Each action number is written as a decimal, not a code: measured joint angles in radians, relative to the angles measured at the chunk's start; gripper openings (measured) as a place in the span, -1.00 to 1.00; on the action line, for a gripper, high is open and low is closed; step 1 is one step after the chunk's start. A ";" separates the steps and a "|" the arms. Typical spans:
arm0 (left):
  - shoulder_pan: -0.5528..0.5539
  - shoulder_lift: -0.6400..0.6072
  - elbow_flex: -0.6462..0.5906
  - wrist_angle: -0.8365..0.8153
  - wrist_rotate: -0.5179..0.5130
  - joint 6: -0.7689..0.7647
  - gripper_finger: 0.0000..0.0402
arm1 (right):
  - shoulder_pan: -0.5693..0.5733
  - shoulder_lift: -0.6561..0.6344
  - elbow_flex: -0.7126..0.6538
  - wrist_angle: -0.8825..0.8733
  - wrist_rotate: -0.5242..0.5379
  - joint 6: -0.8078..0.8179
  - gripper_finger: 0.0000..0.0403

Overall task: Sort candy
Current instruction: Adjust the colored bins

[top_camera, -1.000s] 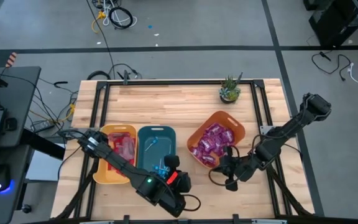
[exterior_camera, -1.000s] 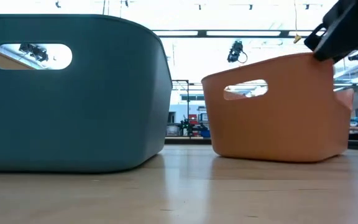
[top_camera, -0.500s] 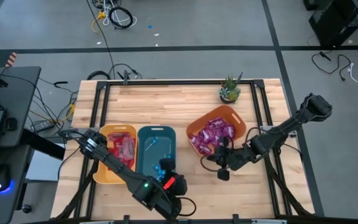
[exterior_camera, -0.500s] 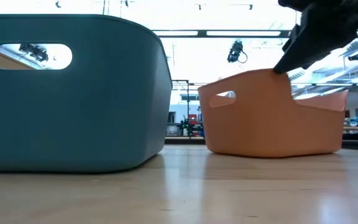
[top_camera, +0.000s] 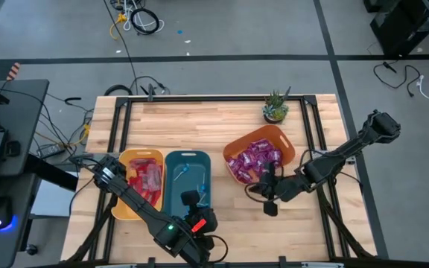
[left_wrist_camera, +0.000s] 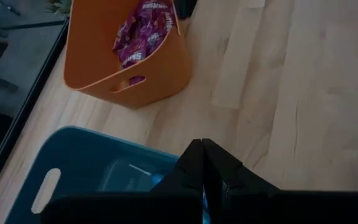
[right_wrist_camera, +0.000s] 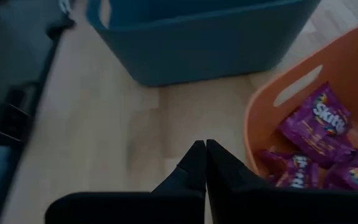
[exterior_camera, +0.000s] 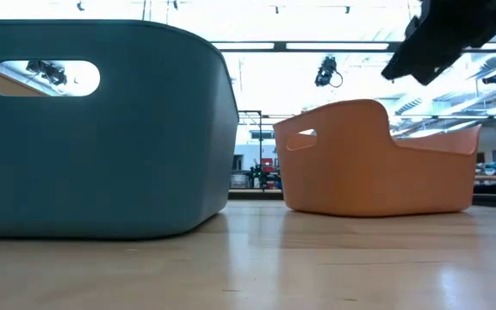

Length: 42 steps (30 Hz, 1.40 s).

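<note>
Both closed, empty: left hand, right hand

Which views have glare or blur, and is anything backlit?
Low view: bright ceiling lights behind backlight the teal bin and orange bin, with a sheen on the table. Right wrist view: soft overall, though the purple packets read clearly. High view: evenly lit.
</note>
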 joint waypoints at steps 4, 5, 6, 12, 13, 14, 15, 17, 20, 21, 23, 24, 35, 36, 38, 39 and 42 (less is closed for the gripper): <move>-0.017 0.000 0.000 -0.017 -0.023 -0.022 -1.00 | 0.024 -0.073 0.000 -0.044 0.002 0.046 -1.00; -0.020 0.000 0.000 -0.017 -0.029 -0.024 -1.00 | 0.027 -0.097 0.000 -0.068 0.011 0.053 -1.00; -0.025 0.000 0.000 -0.017 -0.032 -0.025 -1.00 | 0.029 -0.123 0.000 -0.094 0.021 0.058 -1.00; -0.042 0.000 0.000 -0.018 -0.061 -0.025 -1.00 | -0.015 -0.281 0.000 -0.293 0.091 0.103 -1.00; -0.043 0.000 0.000 -0.020 -0.063 -0.025 -1.00 | -0.031 -0.305 0.000 -0.328 0.097 0.112 -1.00; -0.043 0.000 0.000 -0.021 -0.064 -0.025 -1.00 | -0.047 -0.327 0.000 -0.360 0.105 0.120 -1.00; -0.043 0.000 0.000 -0.022 -0.064 -0.025 -1.00 | -0.064 -0.347 0.000 -0.389 0.112 0.132 -1.00; -0.043 0.000 0.000 -0.024 -0.064 -0.025 -1.00 | -0.102 -0.383 0.000 -0.447 0.119 0.159 -1.00; -0.043 0.000 0.000 -0.025 -0.064 -0.025 -1.00 | -0.161 -0.419 0.000 -0.506 0.123 0.194 -1.00; -0.043 0.000 0.000 -0.025 -0.064 -0.025 -1.00 | -0.180 -0.427 0.000 -0.520 0.124 0.200 -1.00; -0.043 0.000 0.000 -0.025 -0.064 -0.025 -1.00 | -0.219 -0.437 0.000 -0.543 0.126 0.193 -1.00; -0.043 0.000 0.000 -0.026 -0.064 -0.025 -1.00 | -0.235 -0.440 0.000 -0.560 0.133 0.182 -1.00; -0.043 0.000 0.000 -0.027 -0.064 -0.025 -1.00 | -0.403 -0.442 0.000 -0.862 0.177 0.330 -1.00; -0.043 0.000 0.000 -0.027 -0.064 -0.025 -1.00 | -0.413 -0.442 0.000 -0.887 0.181 0.346 -1.00; -0.043 0.000 0.000 -0.027 -0.064 -0.025 -1.00 | -0.429 -0.442 0.000 -0.919 0.185 0.372 -1.00; -0.043 0.000 0.000 -0.027 -0.064 -0.025 -1.00 | -0.435 -0.442 0.000 -0.932 0.184 0.383 -1.00; -0.043 0.000 0.000 -0.027 -0.064 -0.025 -1.00 | -0.444 -0.439 0.000 -0.963 0.180 0.413 -1.00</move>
